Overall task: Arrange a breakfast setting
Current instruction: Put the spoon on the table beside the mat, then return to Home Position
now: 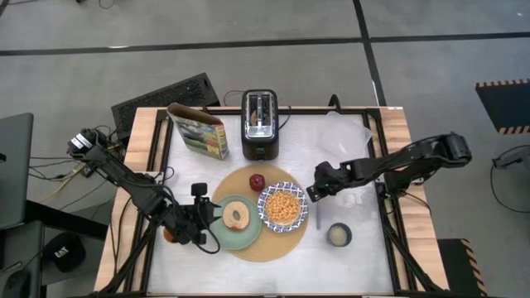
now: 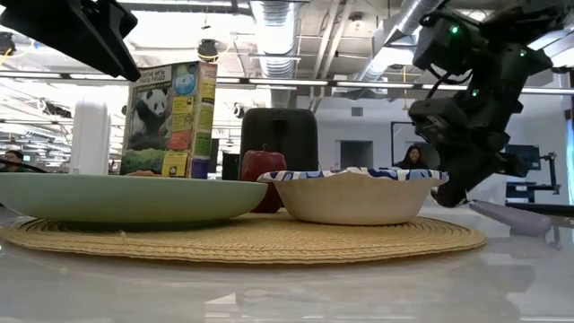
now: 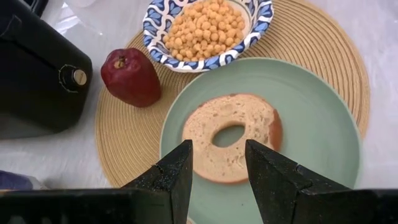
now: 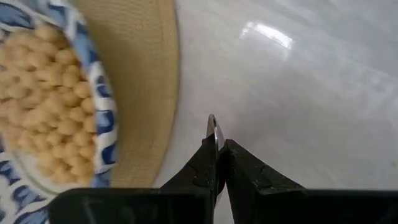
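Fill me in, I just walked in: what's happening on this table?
A breakfast is being set. The right gripper is shut on the spoon, over bare table beside the mat. The left gripper hovers open over the bagel on the plate. Bowl and apple sit on the mat.

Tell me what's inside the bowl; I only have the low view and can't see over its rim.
Observer: The bowl is full of small round yellow cereal pieces.
Operator: Is the right tool holding anything?
Observer: Yes. The right tool is shut on the thin metal spoon, just off the edge of the mat.
Operator: And the left one?
Observer: The left tool is open, above the bagel lying on the plate.
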`<action>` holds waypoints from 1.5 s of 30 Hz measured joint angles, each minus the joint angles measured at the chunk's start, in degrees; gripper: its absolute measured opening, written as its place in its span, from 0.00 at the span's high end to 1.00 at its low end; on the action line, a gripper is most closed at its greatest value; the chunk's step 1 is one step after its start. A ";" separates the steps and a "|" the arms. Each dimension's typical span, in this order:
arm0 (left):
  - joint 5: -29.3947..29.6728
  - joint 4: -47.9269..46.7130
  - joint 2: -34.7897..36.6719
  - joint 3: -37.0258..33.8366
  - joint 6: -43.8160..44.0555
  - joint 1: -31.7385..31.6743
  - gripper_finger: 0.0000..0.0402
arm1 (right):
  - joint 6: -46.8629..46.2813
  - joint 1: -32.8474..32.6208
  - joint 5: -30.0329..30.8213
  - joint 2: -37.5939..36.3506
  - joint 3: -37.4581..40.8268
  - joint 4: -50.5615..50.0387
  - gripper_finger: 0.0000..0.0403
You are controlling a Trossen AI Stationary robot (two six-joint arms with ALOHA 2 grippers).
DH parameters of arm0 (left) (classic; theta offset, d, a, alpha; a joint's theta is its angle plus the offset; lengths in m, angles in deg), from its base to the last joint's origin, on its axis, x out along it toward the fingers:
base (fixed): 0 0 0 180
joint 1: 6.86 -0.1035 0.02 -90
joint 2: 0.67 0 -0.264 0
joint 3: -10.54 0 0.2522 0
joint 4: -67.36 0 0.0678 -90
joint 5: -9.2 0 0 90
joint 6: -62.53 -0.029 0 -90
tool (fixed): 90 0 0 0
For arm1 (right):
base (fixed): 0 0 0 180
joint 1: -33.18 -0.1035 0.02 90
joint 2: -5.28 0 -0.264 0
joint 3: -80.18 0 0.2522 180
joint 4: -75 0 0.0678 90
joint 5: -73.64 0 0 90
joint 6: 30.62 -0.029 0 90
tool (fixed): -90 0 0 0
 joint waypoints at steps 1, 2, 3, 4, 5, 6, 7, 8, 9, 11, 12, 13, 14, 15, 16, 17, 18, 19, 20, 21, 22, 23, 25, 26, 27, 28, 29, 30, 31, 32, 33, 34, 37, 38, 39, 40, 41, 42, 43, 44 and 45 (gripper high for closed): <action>0.00 -0.01 0.01 0.00 0.00 0.00 0.67 | -0.14 -0.01 -0.01 0.34 -0.01 -0.10 0.88; 0.00 0.06 0.00 0.00 0.00 0.00 0.67 | -0.22 -0.15 0.00 0.84 -0.01 -0.18 0.87; 0.00 0.03 0.01 0.00 0.00 0.00 0.67 | -0.70 -0.25 0.03 1.28 -0.01 -0.04 0.86; 0.00 0.02 -0.01 0.00 0.00 0.00 0.67 | -1.12 -0.38 0.08 1.78 -0.01 0.04 0.86; 0.00 0.02 -0.01 0.00 -0.02 0.00 0.67 | -1.32 -0.42 0.11 2.16 0.02 -0.07 0.85; 0.00 0.02 -0.01 0.00 0.00 0.00 0.67 | -1.45 -0.44 0.13 2.51 0.02 -0.12 0.84; 0.00 0.02 -0.01 0.00 0.00 0.00 0.67 | -1.47 -0.46 0.17 2.92 0.02 0.11 0.83; 0.00 0.02 -0.01 0.00 -0.01 0.00 0.67 | -1.55 -0.46 0.30 3.13 0.02 0.29 0.82; 0.00 0.02 -0.01 0.00 -0.02 0.00 0.67 | -1.75 -0.44 0.48 3.30 0.02 0.23 0.81; 0.00 0.03 -0.01 0.00 -0.03 0.00 0.67 | -2.53 -0.42 0.61 3.79 0.02 0.54 0.78; -0.02 0.10 -0.01 0.00 -0.20 0.00 0.67 | -2.54 -0.42 0.68 3.78 -0.01 0.55 0.76; -0.04 0.19 -0.01 0.00 -0.38 0.00 0.67 | -2.55 -0.44 0.76 3.74 -0.01 0.43 0.75; -0.02 0.48 -0.01 0.01 -0.49 0.00 0.67 | -2.55 -0.44 0.88 3.74 -0.01 0.52 0.73; -0.04 0.65 -0.01 0.02 -0.63 0.00 0.67 | -2.55 -0.44 0.90 3.74 -0.01 0.56 0.71; -0.04 0.61 -0.01 0.02 -0.65 0.00 0.67 | -2.55 -0.44 0.89 3.71 -0.01 0.56 0.69; -0.03 0.77 -0.01 0.02 -0.82 0.00 0.67 | -2.53 -0.44 0.87 3.53 -0.01 0.50 0.67; -0.05 0.93 -0.01 0.02 -1.06 0.00 0.67 | -2.53 -0.44 0.90 3.28 -0.01 0.30 0.65; -0.04 0.91 -0.01 0.02 -1.24 0.00 0.67 | -2.53 -0.44 0.90 3.05 -0.01 0.04 0.63; -0.04 1.01 -0.01 0.02 -1.27 0.00 0.67 | -2.52 -0.44 0.90 2.71 0.04 -0.16 0.61; -0.05 1.21 -0.01 0.02 -1.27 0.00 0.67 | -2.49 -0.43 0.90 2.33 0.04 -0.26 0.60; -0.07 1.26 -0.01 0.02 -1.29 0.00 0.67 | -2.24 -0.40 0.90 1.80 0.04 -0.51 0.59; -0.04 1.26 -0.01 0.02 -1.29 0.00 0.67 | -2.20 -0.37 0.90 1.16 0.04 -1.17 0.58; -0.04 1.24 -0.01 0.02 -1.29 0.00 0.67 | -2.12 -0.37 0.88 -0.31 0.04 -2.69 0.56; -0.01 1.24 -0.01 0.02 -1.29 0.00 0.67 | -2.05 -0.37 0.84 -1.16 0.04 -3.22 0.55; 0.07 1.24 -0.01 0.02 -1.29 0.00 0.67 | -1.89 -0.37 0.67 -2.23 0.04 -3.70 0.55; 0.07 1.24 -0.01 0.02 -1.29 0.00 0.67 | -1.39 -0.36 0.16 -3.44 0.04 -4.06 0.55; 0.07 1.24 -0.01 0.02 -1.34 0.00 0.67 | -0.62 -0.22 -0.97 -4.77 0.04 -4.11 0.55; 0.07 1.27 -0.01 0.02 -1.84 0.00 0.67 | 0.28 0.08 -2.35 -6.33 0.04 -4.08 0.55; 0.09 1.43 -0.01 0.02 -3.13 -0.04 0.67 | 1.30 0.49 -3.78 -8.11 0.03 -4.08 0.55; 0.18 1.89 -0.01 0.02 -4.68 -0.22 0.67 | 2.64 1.04 -4.93 -9.76 -0.24 -4.25 0.55; 0.34 2.70 -0.03 0.02 -6.01 -0.51 0.67 | 4.61 1.53 -5.08 -11.51 -0.68 -4.27 0.55; 0.43 3.61 -0.03 0.02 -7.39 -0.93 0.67 | 7.19 1.96 -4.61 -13.33 -1.14 -3.95 0.56; -1.83 6.63 -0.03 0.02 -12.54 -3.68 0.69 | 18.05 2.63 -0.56 -18.11 -2.69 -1.57 0.56; -3.55 7.58 -0.03 0.02 -14.28 -4.81 0.70 | 22.08 2.76 0.12 -19.56 -2.76 -0.16 0.57; -5.64 8.59 -0.03 0.02 -16.22 -6.28 0.73 | 25.38 2.93 0.89 -20.89 -2.76 1.03 0.58; -8.03 9.30 -0.03 0.02 -18.05 -7.80 0.76 | 28.17 3.30 1.17 -22.03 -2.76 2.33 0.60; -10.33 9.65 -0.03 0.02 -19.54 -9.39 0.79 | 30.47 3.73 1.41 -23.14 -2.76 3.79 0.63; -12.51 10.11 -0.03 0.02 -20.72 -11.27 0.83 | 32.97 4.16 1.55 -24.25 -2.72 4.79 0.67; -14.61 10.97 -0.03 0.02 -21.57 -13.14 0.88 | 35.39 4.42 1.61 -25.35 -2.51 5.94 0.71; -16.46 12.17 -0.03 -0.07 -22.42 -14.81 0.92 | 37.76 4.73 1.61 -26.44 -2.19 7.24 0.76; -17.96 14.17 0.16 -0.67 -23.17 -16.40 0.96 | 40.09 5.04 1.55 -27.50 -1.94 7.78 0.81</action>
